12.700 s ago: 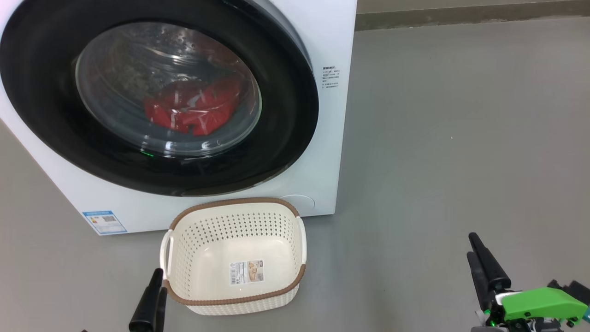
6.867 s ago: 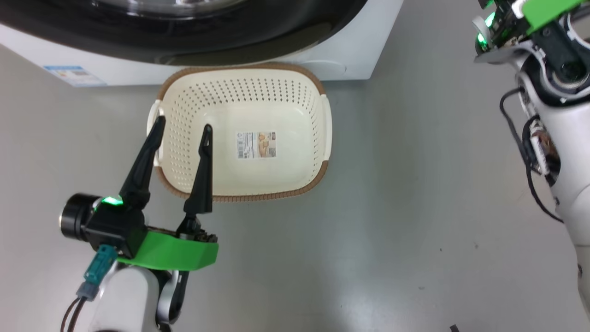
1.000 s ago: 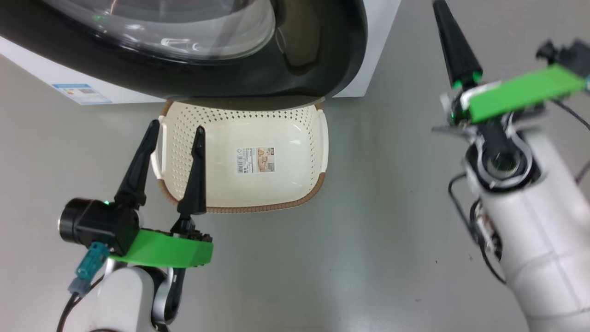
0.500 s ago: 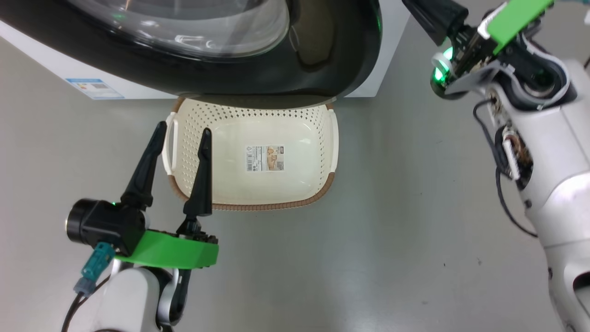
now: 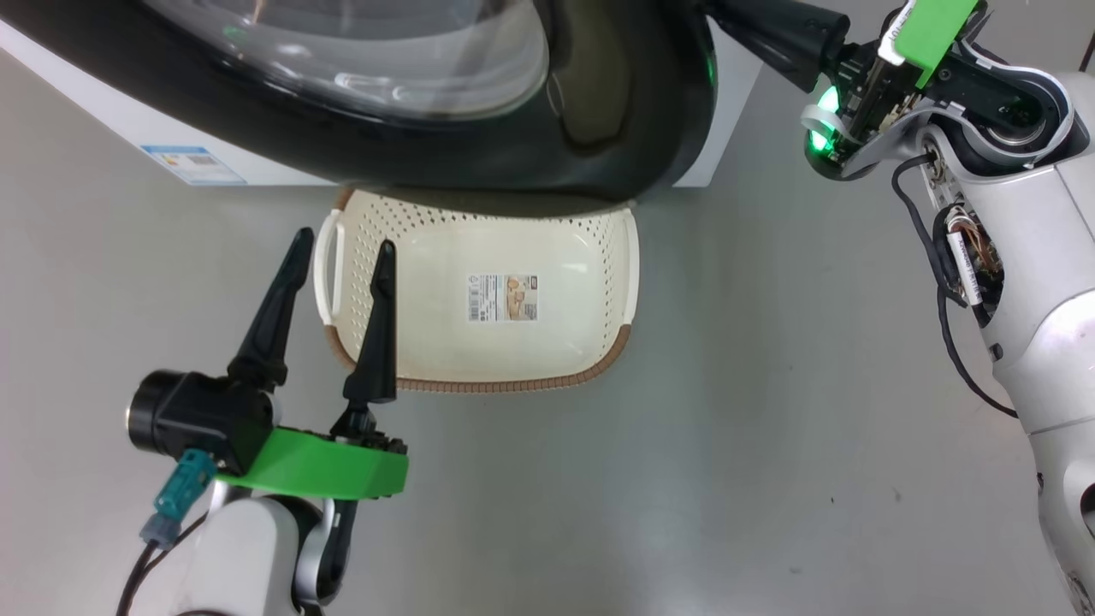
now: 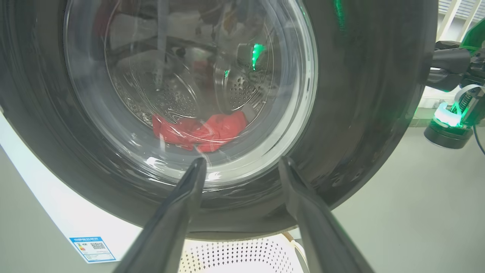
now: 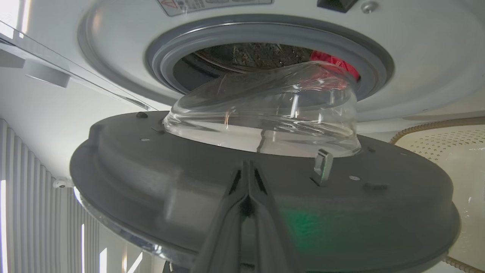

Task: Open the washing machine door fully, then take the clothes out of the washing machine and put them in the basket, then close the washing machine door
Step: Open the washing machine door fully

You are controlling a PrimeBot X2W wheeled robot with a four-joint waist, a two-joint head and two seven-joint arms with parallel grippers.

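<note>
Slippage is the first danger. The right gripper (image 5: 746, 26), its two dark fingers pressed flat together with nothing between them, reaches in behind the free edge of the large round glossy black-rimmed washing machine door (image 5: 616, 103). In the right wrist view its tips (image 7: 248, 178) lie against the door's grey inner face, just beside the small latch hook (image 7: 322, 167). It has no grasp there, only contact, so on that smooth plastic the tips could skid off and let the door fall back toward the big white front-loading washing machine (image 5: 128, 111).

The door stands partly open, with its lower rim hanging over the back edge of the small cream-white perforated basket with a brown woven-look rim (image 5: 513, 384). If the door sags or the basket sits too high, the swing could catch that rim and drag the basket.

The left gripper (image 5: 345, 239) is spread wide and empty above the basket's left handle. Its fingertips (image 6: 199, 167) point at the door's outer glass, so a full swing may strike them unless that arm clears off.

The bright red clothes (image 6: 204, 129) lie low in the steel drum, untouched behind the grey rubber seal (image 7: 159, 57). Reaching in before the door is wide open risks snagging the cloth on the glass bowl.
</note>
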